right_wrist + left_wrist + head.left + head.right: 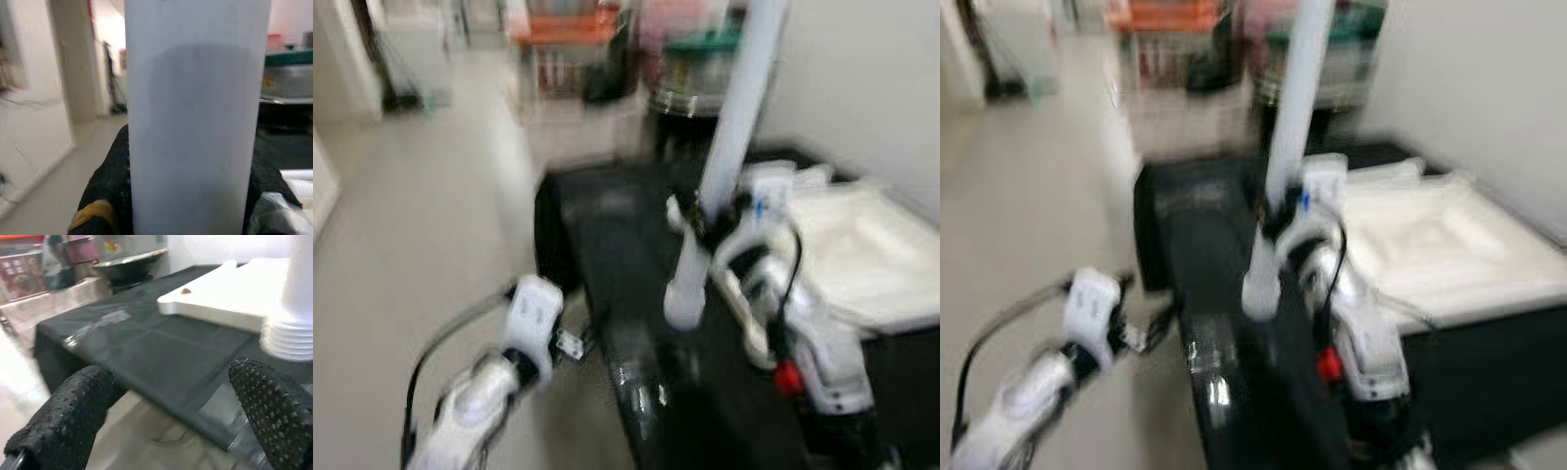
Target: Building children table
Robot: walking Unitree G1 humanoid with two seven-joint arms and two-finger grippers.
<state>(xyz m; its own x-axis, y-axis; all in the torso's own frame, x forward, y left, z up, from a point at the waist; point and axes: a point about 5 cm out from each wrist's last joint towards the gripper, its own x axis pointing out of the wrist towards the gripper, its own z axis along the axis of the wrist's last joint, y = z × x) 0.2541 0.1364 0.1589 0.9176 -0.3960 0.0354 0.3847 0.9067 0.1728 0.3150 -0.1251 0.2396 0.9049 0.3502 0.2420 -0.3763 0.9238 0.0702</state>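
Black-covered table [617, 255] by pale floor [421, 245]

A cloth-covered bench [617, 255] was set against the wall on the right. A tabletop panel [862, 250] lay on its right part. A table leg [729, 147] was held upright above the bench, left of the panel. Boxes and plastic bins stood behind.

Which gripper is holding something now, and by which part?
The right gripper grips the white table leg some way above its lower, threaded end. The left gripper is open, empty.
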